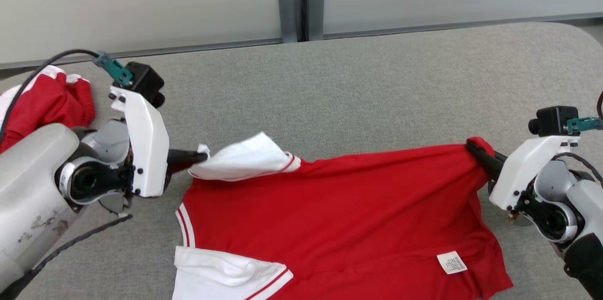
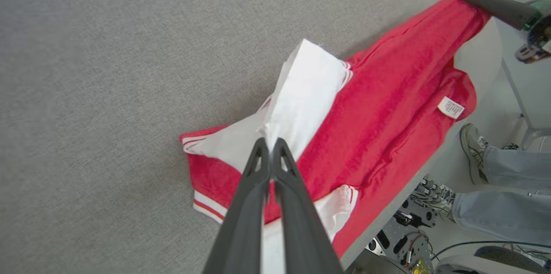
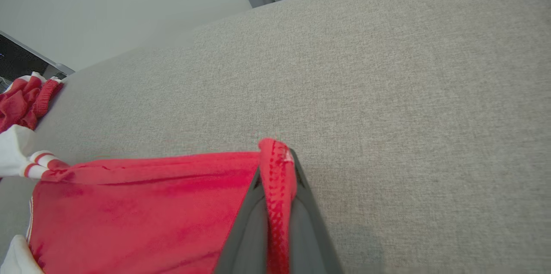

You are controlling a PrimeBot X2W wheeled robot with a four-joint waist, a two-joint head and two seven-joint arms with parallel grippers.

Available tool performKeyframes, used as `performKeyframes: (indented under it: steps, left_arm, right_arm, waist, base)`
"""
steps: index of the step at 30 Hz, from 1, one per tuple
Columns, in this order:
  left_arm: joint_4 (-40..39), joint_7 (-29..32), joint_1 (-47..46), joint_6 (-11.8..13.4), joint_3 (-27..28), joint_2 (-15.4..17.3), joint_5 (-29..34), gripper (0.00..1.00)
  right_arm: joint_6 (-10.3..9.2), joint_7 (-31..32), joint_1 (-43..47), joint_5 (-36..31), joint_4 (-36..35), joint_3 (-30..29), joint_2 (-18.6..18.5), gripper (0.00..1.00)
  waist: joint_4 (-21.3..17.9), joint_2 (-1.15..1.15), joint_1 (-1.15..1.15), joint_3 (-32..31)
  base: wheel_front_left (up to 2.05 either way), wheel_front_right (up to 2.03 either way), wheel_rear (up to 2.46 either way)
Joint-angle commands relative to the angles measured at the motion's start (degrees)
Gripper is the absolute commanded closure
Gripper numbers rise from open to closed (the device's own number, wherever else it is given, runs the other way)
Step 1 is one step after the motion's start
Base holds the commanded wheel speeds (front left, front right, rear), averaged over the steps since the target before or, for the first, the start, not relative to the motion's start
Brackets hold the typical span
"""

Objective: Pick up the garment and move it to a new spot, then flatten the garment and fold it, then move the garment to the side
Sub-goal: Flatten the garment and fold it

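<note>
Grey woven cloth covers the table (image 1: 358, 69) under both arms. On it lies the red knit shirt with white striped sleeves (image 1: 330, 215), its near part reaching the table's front edge. I read the left gripper (image 1: 202, 155) as clamped on the far white sleeve (image 1: 245, 158) and the right gripper (image 1: 472, 147) as clamped on a red hem corner (image 3: 277, 166). The shirt's long axis runs side to side between the two claws, its far edge drawn nearly straight, with the body on my side of that line. Each arm holds its own end, so I judge flattening calls for equal, simultaneous travel.
</note>
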Motion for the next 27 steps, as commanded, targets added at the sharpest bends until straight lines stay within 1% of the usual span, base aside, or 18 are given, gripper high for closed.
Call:
performKeyframes:
  steps: [1,4,9,13,21,22,27]
  left_arm:
    - [-1.62,1.63,1.23,-0.06,-0.09,0.6,-1.95,1.0]
    - [-4.35,4.79,2.51,0.5,-0.66,1.8,-4.39,1.0]
    - [-9.17,9.27,3.86,2.37,-1.67,3.8,-7.07,1.0]
    - [-11.8,11.1,4.5,3.6,-2.07,5.01,-8.05,1.0]
    - [-16.5,14.19,6.69,5.65,-3.05,6.84,-10.05,1.0]
    - [-17.41,15.05,7.17,6.12,-3.19,7.32,-10.41,1.0]
    - [-19.08,16.2,7.91,6.93,-3.41,8.26,-11.29,1.0]
  right_arm:
    - [0.01,0.55,0.75,0.32,0.57,0.48,-1.28,1.0]
    - [0.01,1.17,0.99,0.78,1.47,1.27,-1.82,1.0]
    - [0.01,2.04,1.19,2.07,1.45,2.73,-2.11,1.0]
    - [0.01,2.31,1.43,2.95,0.66,3.79,-2.55,1.0]
    - [0.01,5.38,2.87,5.92,-3.83,7.54,-5.92,1.0]
    - [0.01,6.31,3.12,6.88,-4.87,8.28,-6.93,1.0]
    - [0.01,9.49,3.8,9.3,-6.7,10.0,-9.08,1.0]
  waist:
    - [0.54,0.0,0.0,-1.17]
    - [0.74,0.0,0.0,-1.84]
    - [0.96,0.0,0.0,-2.43]
    - [1.07,0.0,0.0,-2.65]
    - [1.26,0.0,0.0,-3.06]
    - [1.22,0.0,0.0,-3.2]
    - [1.13,0.0,0.0,-3.72]
  base:
    - [0.0,0.0,0.0]
    - [0.0,0.0,0.0]
    - [0.0,0.0,0.0]
    - [0.0,0.0,0.0]
    - [0.0,0.0,0.0]
    - [0.0,0.0,0.0]
    - [0.0,0.0,0.0]
